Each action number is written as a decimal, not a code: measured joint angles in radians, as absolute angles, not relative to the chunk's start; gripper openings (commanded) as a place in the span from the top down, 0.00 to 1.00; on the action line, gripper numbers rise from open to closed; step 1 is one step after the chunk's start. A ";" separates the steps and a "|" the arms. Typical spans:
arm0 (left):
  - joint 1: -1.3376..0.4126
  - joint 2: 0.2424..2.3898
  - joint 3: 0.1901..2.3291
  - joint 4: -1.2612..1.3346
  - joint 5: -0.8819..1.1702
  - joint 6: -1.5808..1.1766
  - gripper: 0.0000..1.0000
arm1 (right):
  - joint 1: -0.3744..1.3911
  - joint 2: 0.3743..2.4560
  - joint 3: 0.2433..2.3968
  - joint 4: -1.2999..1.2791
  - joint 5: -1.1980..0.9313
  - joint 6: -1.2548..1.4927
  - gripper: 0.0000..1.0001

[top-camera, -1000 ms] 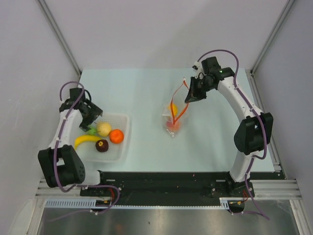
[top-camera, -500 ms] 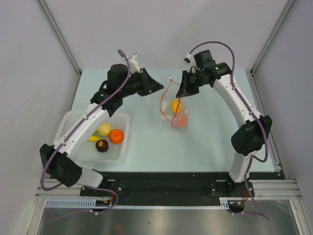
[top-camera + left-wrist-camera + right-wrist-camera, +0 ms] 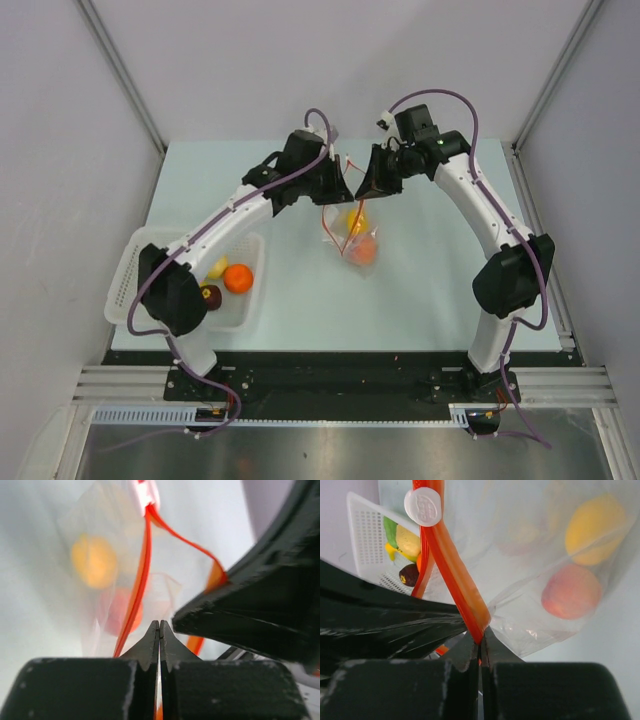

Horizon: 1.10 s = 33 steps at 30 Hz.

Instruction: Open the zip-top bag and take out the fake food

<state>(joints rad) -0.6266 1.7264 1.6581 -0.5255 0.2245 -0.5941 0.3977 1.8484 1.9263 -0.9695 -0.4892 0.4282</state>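
Zip-top bag (image 3: 352,228) sits to the right of the white basket (image 3: 130,275), fake food (image 3: 570,592) inside; right gripper (image 3: 480,632) clamps its red strip, left gripper (image 3: 159,626) is shut and empty at the bag's mouth

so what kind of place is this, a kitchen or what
Most likely a robot lab test cell: black-and-white left arm and right arm bolted at the near edge of a pale table, plain grey panel walls around it, and plastic toy fruit in a white mesh basket and a clear zip-top bag.
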 measured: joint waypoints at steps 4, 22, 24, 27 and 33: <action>-0.643 1.791 1.697 -0.591 0.178 -0.566 1.00 | 0.398 1.848 1.919 -0.960 -0.501 0.443 1.00; -0.727 2.037 2.155 -1.029 -0.173 -0.636 1.00 | 0.405 1.854 1.917 -0.950 -0.530 0.462 1.00; -0.726 2.035 2.184 -1.054 -0.168 -0.671 1.00 | 0.405 1.857 1.917 -0.956 -0.532 0.462 1.00; -0.726 2.033 2.190 -1.068 -0.152 -0.709 1.00 | 0.407 1.858 1.917 -0.962 -0.531 0.461 1.00; -0.727 2.033 2.090 -1.052 -0.120 -0.748 1.00 | 0.411 1.858 1.917 -0.962 -0.538 0.471 1.00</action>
